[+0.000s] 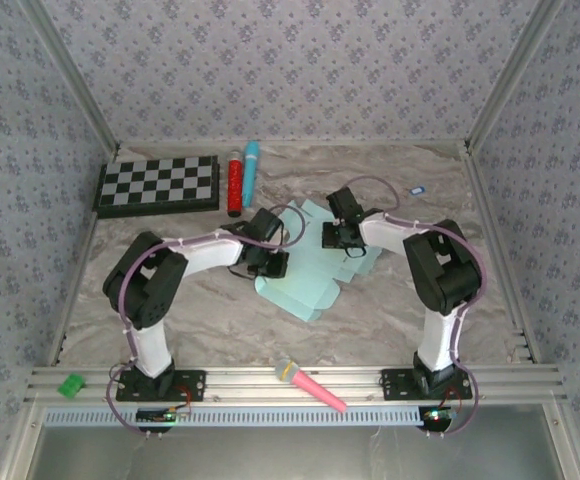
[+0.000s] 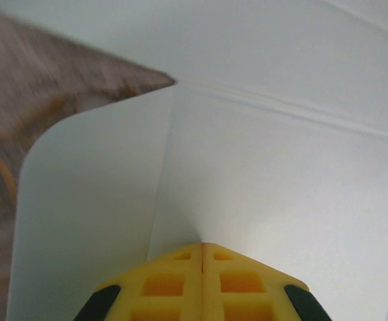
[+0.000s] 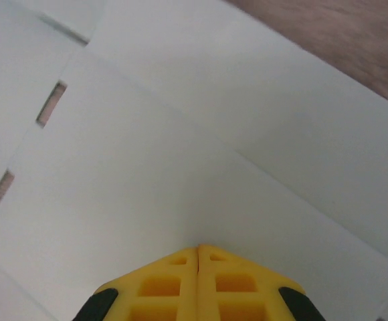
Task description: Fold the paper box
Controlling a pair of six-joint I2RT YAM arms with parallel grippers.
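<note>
The paper box (image 1: 310,288) is a pale mint die-cut sheet lying flat in the middle of the marble table, with creased panels and flaps. My left gripper (image 1: 269,262) is over the sheet's left part. In the left wrist view its yellow fingertips (image 2: 202,246) are shut together, their tips against the paper box (image 2: 281,167) at the foot of a crease beside a rounded flap. My right gripper (image 1: 341,240) is over the sheet's upper right. Its jaws (image 3: 199,249) are likewise shut, with the tips touching a flat panel of the paper box (image 3: 147,167) near two slots. Nothing sits visibly between either pair of fingers.
A checkerboard (image 1: 160,185) lies at the back left, with a red tube (image 1: 234,183) and a cyan tube (image 1: 251,172) beside it. A pink marker with a yellow-green cap (image 1: 310,385) rests on the front rail. A small green piece (image 1: 71,384) sits at front left. Patterned walls enclose the table.
</note>
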